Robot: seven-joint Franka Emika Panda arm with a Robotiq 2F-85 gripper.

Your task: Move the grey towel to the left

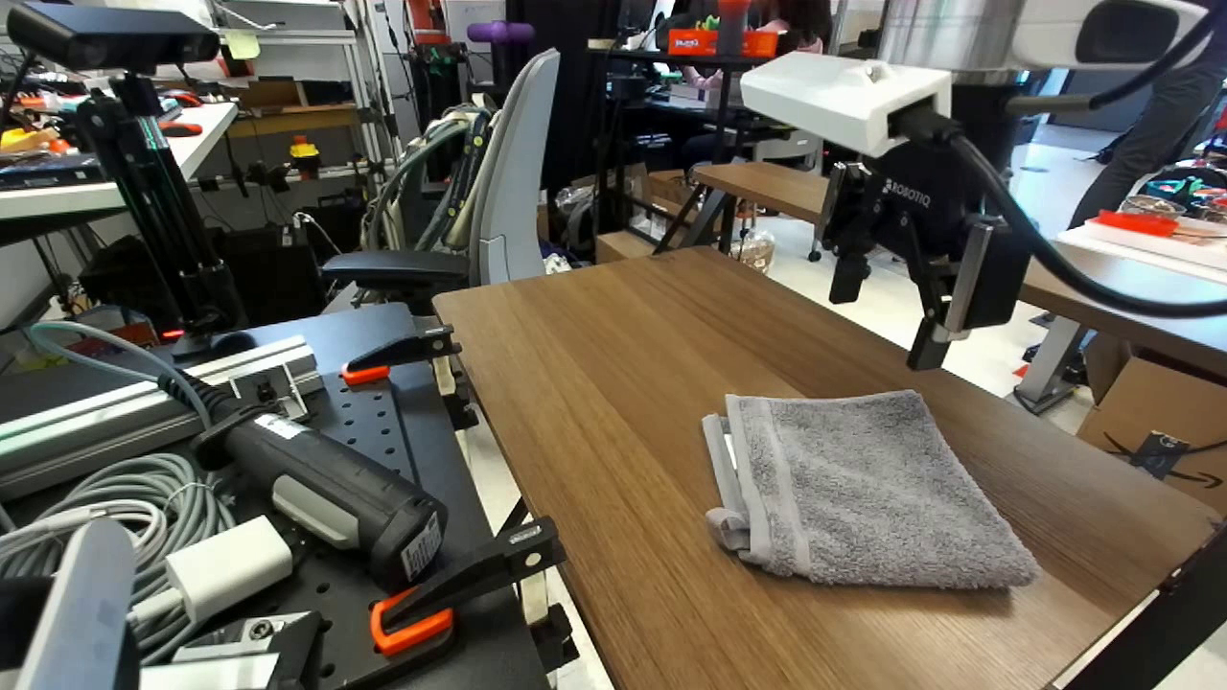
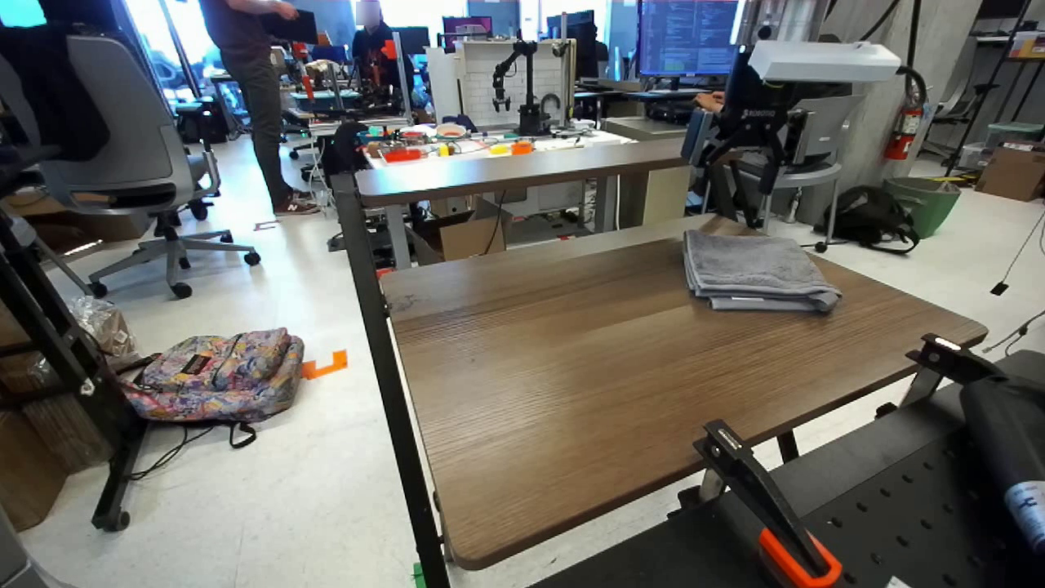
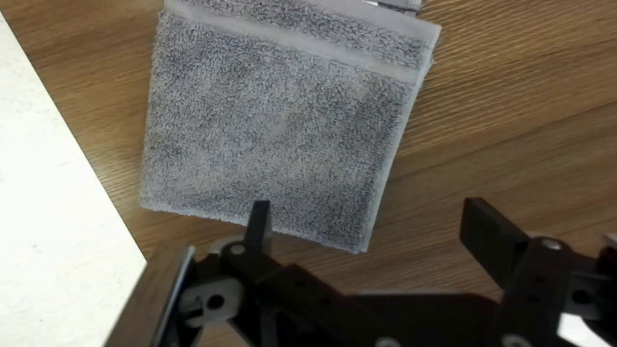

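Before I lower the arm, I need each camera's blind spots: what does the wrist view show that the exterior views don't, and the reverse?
Only the wrist view: a near-overhead look at how the fingers line up with the grey towel; one overlaps its edge in the picture, the other shows against the wooden tabletop.
Only the exterior views: the fingers raised above the tabletop, the towel's whole outline, and the clamps and black handheld tool alongside.
Both: the towel lying folded on the tabletop, and the fingers holding nothing.

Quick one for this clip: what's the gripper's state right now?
Gripper: open, jaws well apart, holding nothing; the grey towel lies on the table.
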